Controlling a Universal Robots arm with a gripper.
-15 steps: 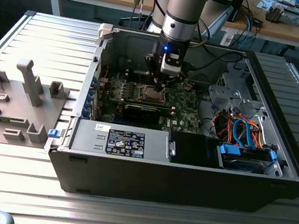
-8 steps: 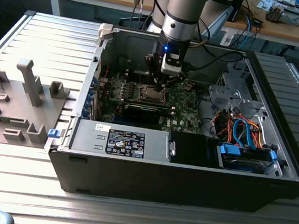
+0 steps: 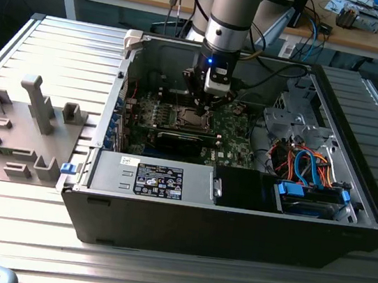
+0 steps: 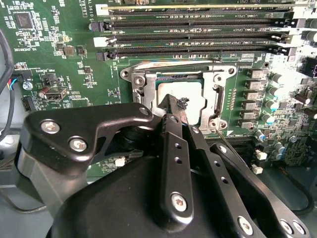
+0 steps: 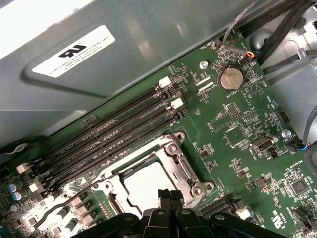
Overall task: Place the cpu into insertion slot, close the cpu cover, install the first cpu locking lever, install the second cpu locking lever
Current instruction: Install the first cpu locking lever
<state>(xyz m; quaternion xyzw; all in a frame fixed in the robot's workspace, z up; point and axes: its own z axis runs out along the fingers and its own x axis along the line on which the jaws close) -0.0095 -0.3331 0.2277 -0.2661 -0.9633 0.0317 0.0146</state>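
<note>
Claw: your gripper (image 4: 174,105) has its two fingers pressed together, and I see nothing between them. The tips stand just over the cpu.
Cpu: the cpu (image 4: 194,93) lies flat in the insertion slot (image 3: 193,119), with its grey metal top facing up.
Cover: the cpu cover (image 4: 141,83) seems to lie down around the chip as a silvery frame, and the chip shows through its cut-out.
Levers: I cannot tell whether either locking lever is latched. A thin metal rod (image 4: 220,133) shows just beside the frame, near the fingers.
Stage: by my judgement the chip is placed and the cover is down. The levers are the open question.
Risk, scratching: the tips are very close to the chip's top. A push downward with a little slant could mark it or load the contacts beneath.
Risk, slipping: a thin lever is springy. If you press it off-centre with closed fingers, it can jump away and strike the memory slots (image 4: 198,37) or the capacitors (image 4: 272,104) nearby.
Risk, cover: if the frame is not fully flat, a lever forced over it could bend it.
</note>
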